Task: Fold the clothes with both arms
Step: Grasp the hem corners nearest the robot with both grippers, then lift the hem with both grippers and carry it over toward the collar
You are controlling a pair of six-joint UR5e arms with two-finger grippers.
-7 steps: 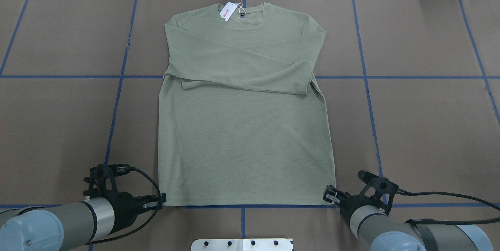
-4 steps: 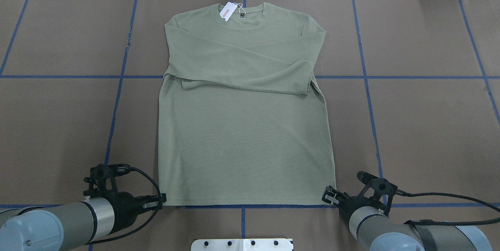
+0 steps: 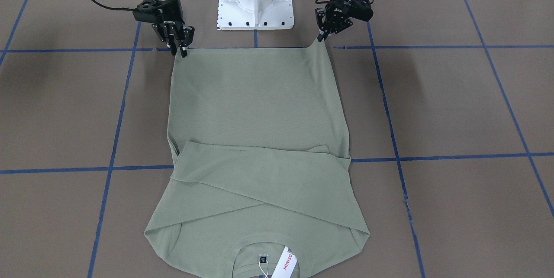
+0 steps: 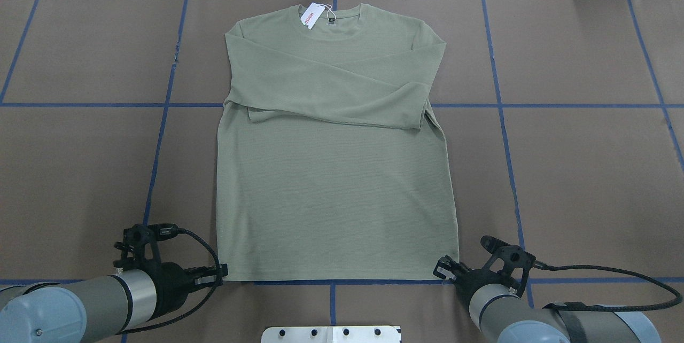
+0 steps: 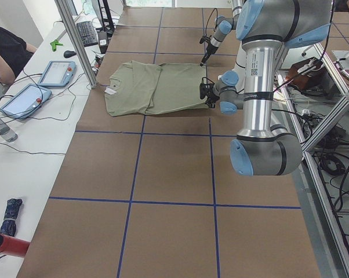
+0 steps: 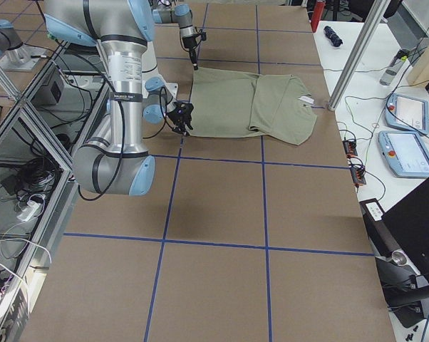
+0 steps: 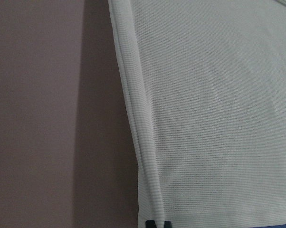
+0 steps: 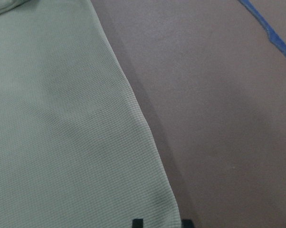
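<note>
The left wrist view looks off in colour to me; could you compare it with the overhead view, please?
Left wrist view: shirt washed nearly white, table pinkish, dark shadow band beside its edge. Overhead view: shirt sage green, table brown, light even.

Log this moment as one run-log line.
stage: hem grasp | left gripper: shut on sage-green shirt corner | right gripper: open at other corner | sleeves: folded in

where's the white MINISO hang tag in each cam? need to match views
Front-facing: white hang tag with red lettering at the bottom edge, centre.
Overhead: tag near the top, just left of centre.
Exterior left: tag upper left, small.
Exterior right: tag upper right of centre, small.
Left wrist, right wrist: not in view.
Shared landmark: the pale sage-green long-sleeved knit shirt; the tag lies at its round neck.
</note>
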